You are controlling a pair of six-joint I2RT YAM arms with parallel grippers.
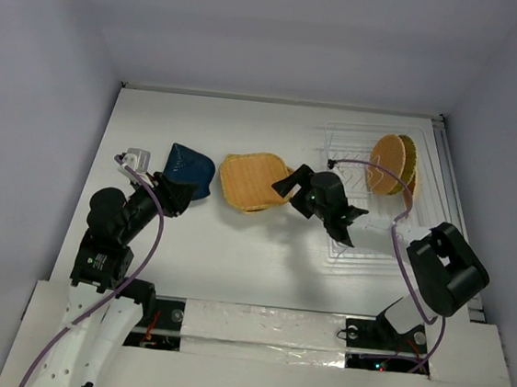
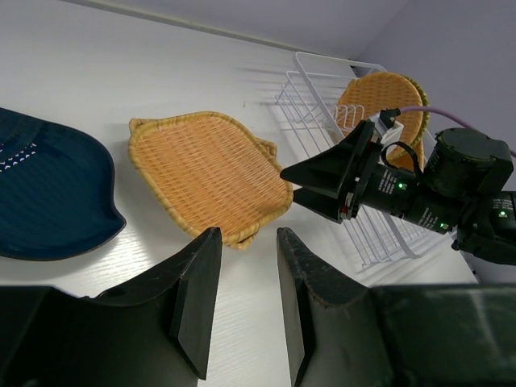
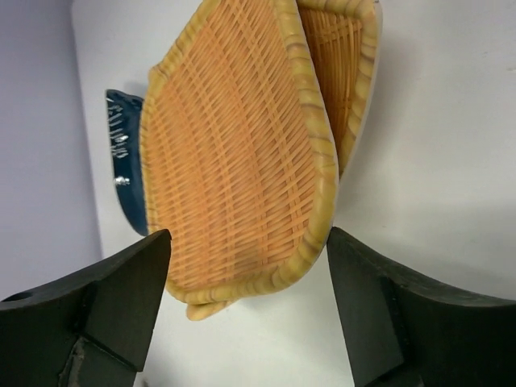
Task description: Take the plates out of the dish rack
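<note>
Right gripper (image 3: 248,238) is spread wide open right at the edge of the woven orange plates (image 1: 252,182), which look like two stacked, lying flat in the middle of the bench (image 1: 233,256), and it isn't holding anything. Just to the left of that stack the dark blue plate (image 1: 190,170) lies on the bench too, with the left gripper (image 2: 246,242) close by it, fingers a bit apart and empty. Over on the right, the dish rack (image 1: 373,252) has three upright plates (image 1: 393,164), orange and yellowish, standing on edge between its white wires.
</note>
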